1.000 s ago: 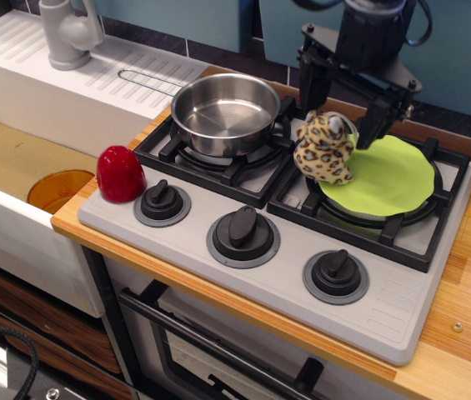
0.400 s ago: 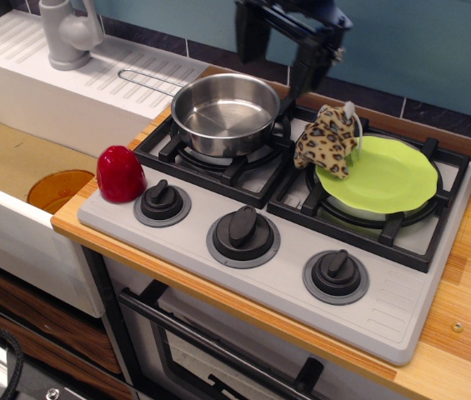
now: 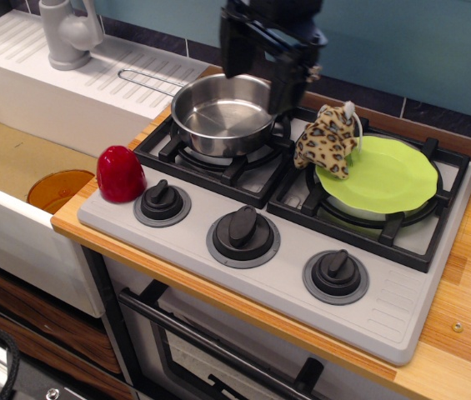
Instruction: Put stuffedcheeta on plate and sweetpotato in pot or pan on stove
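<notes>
The spotted stuffedcheeta [image 3: 328, 140] leans on the left rim of the lime-green plate [image 3: 385, 174], which lies on the right burner of the grey stove [image 3: 293, 275]. The glossy red sweetpotato [image 3: 120, 174] stands at the stove's front left corner, left of the first knob. The steel pan [image 3: 225, 113] sits empty on the left burner, its wire handle [image 3: 147, 81] pointing left. My black gripper [image 3: 258, 71] hangs open and empty above the pan's back right rim, left of the cheeta.
Three black knobs [image 3: 242, 231] line the stove's front. A white sink with drainboard [image 3: 68, 92] lies to the left, with a grey faucet [image 3: 67, 32] and an orange translucent disc [image 3: 60, 188] in the basin. Wooden counter [image 3: 468, 317] borders the stove on the right.
My gripper moved away from the cheeta, which now leans on the plate's rim. It rose and moved left from above the plate to above the pan.
</notes>
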